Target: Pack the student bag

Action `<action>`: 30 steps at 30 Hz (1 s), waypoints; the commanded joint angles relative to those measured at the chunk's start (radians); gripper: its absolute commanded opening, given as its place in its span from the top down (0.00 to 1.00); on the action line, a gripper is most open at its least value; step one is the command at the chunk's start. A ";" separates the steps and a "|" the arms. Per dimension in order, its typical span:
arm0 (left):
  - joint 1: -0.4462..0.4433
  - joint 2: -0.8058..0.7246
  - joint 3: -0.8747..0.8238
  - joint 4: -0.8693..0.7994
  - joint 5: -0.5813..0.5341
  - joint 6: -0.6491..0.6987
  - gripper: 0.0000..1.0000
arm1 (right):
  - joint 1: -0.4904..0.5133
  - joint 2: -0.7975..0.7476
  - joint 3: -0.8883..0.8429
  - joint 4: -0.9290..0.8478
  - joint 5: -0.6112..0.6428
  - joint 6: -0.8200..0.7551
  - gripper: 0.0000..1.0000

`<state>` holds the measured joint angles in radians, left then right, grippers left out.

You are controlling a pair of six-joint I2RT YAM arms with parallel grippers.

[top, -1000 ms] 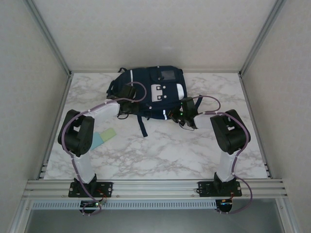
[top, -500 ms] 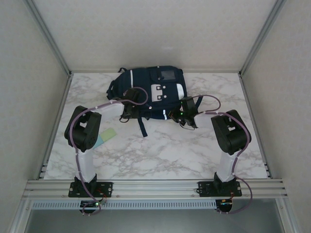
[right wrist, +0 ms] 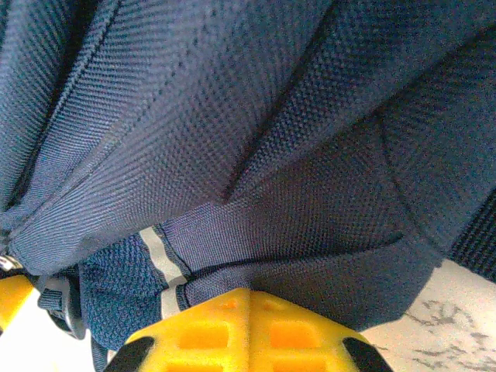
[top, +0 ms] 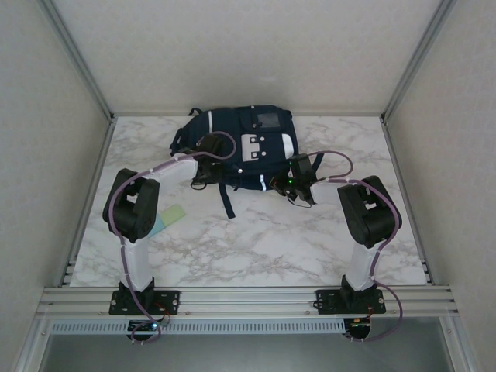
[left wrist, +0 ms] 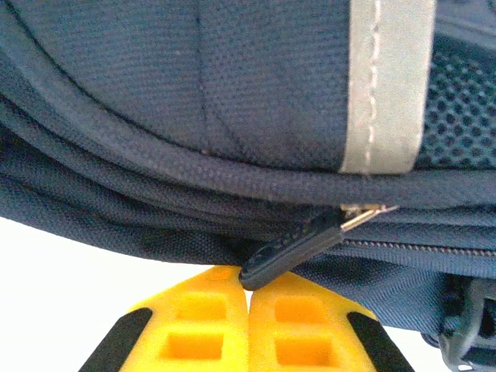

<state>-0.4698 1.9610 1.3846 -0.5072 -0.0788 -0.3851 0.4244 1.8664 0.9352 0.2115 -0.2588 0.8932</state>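
The student bag, dark navy with white stripes, lies flat at the back of the marble table. At the bag's near-left edge is my left gripper. Seen from the left wrist, its yellow fingers are shut tip to tip, left gripper, and the rounded end of a black zipper pull rests against the tips, below the bag. My right gripper is at the near-right corner. Its jaws are shut, right gripper, against a fold of the bag; whether fabric is pinched is unclear.
A light green sheet and a blue one lie flat on the table near the left arm's elbow. A dark strap trails from the bag toward me. Grey walls and metal rails enclose the table on three sides.
The left arm's elbow has swung to the right, and its wrist has shifted a little along the bag's left edge. The right arm and the bag have stayed put.
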 commanded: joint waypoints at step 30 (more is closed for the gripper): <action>-0.025 -0.066 0.082 -0.049 -0.008 0.039 0.47 | 0.061 -0.277 -0.041 -0.168 -0.017 -0.017 0.55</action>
<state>-0.4725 1.8687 1.4620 -0.6086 -0.0391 -0.2981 0.4824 1.6104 0.9066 0.0475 -0.2821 0.8757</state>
